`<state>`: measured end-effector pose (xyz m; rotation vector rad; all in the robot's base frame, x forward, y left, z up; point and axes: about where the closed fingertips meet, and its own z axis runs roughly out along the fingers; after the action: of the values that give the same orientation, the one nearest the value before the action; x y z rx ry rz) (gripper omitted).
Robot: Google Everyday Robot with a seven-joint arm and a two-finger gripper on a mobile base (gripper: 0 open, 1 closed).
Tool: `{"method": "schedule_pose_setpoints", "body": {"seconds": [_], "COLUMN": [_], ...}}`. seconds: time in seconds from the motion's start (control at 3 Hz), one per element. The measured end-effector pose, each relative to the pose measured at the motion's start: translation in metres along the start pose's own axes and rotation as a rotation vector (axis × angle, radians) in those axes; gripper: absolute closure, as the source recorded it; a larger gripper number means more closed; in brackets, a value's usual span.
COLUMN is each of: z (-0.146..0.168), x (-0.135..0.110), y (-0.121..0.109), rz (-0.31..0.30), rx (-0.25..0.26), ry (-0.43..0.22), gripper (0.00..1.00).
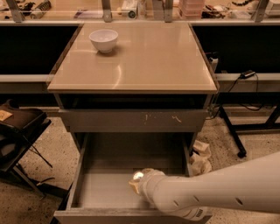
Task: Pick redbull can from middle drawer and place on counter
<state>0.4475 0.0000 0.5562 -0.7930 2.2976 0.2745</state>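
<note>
The middle drawer (105, 188) is pulled open below the counter (144, 57), and its grey floor and side walls show. My white arm reaches in from the right. The gripper (138, 179) is low inside the drawer, near the middle of the floor towards the front. A small shiny spot sits at the gripper's tip; I cannot tell whether it is the lid of the redbull can. No blue and silver can body shows anywhere; the arm and gripper cover that part of the floor.
A white bowl (104, 40) stands at the counter's back left. The shut grey drawer front (131, 120) with white scratch marks is above the open drawer. A cluttered workbench (140, 11) runs behind. A dark chair (17, 131) is on the left and crumpled paper (199, 157) on the right.
</note>
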Motion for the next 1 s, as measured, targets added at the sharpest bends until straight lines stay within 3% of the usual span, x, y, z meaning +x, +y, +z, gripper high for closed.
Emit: {"method": "schedule_pose_setpoints", "body": {"seconds": [0.33, 0.67, 1.0], "z": [-0.014, -0.014, -0.021], "x": [0.009, 0.009, -0.009], "y": [0.011, 0.011, -0.011], "rz": [-0.042, -0.042, -0.017], "rx": [0.007, 0.007, 0.005], "ry": [0.037, 0.037, 0.021], "gripper": [1.0, 1.0, 1.0]}}
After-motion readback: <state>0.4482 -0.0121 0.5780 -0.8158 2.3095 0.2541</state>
